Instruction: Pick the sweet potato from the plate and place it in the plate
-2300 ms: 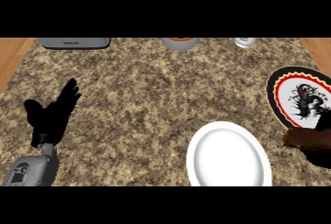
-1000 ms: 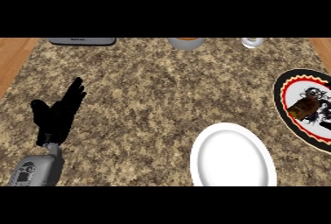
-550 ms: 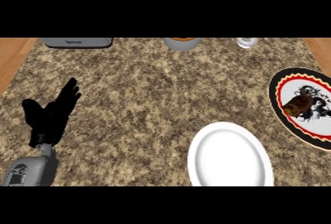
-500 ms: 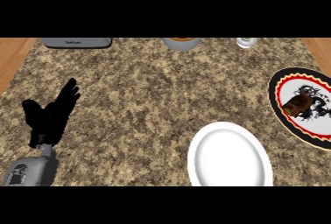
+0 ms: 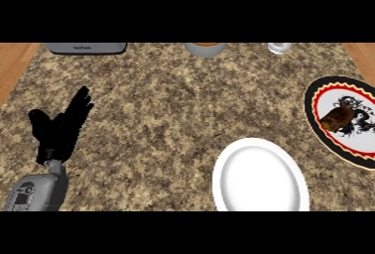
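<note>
In the head view, the sweet potato [image 5: 338,119] lies on the patterned plate [image 5: 322,134] at the right side of the desk [image 5: 168,99]. It is small and brown. The plate's black and red rim is cut off by the right edge. The white plate [image 5: 260,181] sits near it, lower down, and its bottom rim is cut off. The left hand [image 5: 60,130] rests at the left side, wide, with fingers straight and pointing up, holding nothing. The right hand does not show. At the far edge, a grey box [image 5: 86,47], a grey cup [image 5: 206,48] and a small glass thing [image 5: 279,47] are each half cut off, so they are hard to make out.
</note>
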Available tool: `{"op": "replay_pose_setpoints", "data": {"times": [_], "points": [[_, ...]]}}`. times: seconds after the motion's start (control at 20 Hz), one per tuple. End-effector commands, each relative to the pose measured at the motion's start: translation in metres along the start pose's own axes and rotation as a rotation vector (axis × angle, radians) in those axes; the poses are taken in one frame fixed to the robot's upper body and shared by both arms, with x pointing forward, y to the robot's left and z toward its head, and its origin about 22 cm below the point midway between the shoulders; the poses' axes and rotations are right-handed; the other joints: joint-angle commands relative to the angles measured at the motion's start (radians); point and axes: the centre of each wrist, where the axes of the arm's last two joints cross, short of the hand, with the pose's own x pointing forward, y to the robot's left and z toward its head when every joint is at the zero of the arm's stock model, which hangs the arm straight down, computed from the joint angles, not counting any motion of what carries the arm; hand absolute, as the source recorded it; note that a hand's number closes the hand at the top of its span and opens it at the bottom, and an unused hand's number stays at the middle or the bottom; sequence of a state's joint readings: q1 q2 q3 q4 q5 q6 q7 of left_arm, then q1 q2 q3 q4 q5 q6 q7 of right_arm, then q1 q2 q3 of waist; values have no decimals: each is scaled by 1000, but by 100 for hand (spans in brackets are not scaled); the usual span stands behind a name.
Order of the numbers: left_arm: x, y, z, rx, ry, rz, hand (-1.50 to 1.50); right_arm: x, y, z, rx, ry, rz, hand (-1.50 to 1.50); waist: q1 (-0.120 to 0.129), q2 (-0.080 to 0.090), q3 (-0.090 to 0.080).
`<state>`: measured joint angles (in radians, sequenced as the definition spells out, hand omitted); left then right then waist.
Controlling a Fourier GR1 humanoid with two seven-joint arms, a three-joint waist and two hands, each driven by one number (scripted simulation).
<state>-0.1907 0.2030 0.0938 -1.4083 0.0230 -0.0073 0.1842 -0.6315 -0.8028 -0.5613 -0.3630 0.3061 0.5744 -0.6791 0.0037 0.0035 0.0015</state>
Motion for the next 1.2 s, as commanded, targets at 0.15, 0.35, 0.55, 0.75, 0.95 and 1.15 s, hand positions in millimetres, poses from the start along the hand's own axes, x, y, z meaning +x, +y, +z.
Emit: {"op": "replay_pose_setpoints", "data": {"times": [0.15, 0.35, 0.55, 0.75, 0.95, 1.15], "points": [[3, 0, 5, -11, -30, -15, 0, -3, -15, 19, 95, -120, -142, -150, 17, 4, 3], [9, -8, 6, -8, -6, 11, 0, -3, -35, 44, 73, -95, -125, -150, 19, 5, 4], [7, -1, -3, -9, -17, 2, 0, 3, -45, 49, 52, -95, -116, -150, 14, 9, 4], [5, 2, 3, -6, -16, 3, 0, -1, -53, 68, 37, -79, -77, -150, 18, 8, 6], [2, -13, -2, -22, -2, 5, 0, -5, -42, 58, 29, -83, -54, -150, 24, 11, 6], [6, 6, -5, -10, -14, -5, 0, 10, -65, 72, 31, -55, -32, -150, 24, 12, 7]]}}
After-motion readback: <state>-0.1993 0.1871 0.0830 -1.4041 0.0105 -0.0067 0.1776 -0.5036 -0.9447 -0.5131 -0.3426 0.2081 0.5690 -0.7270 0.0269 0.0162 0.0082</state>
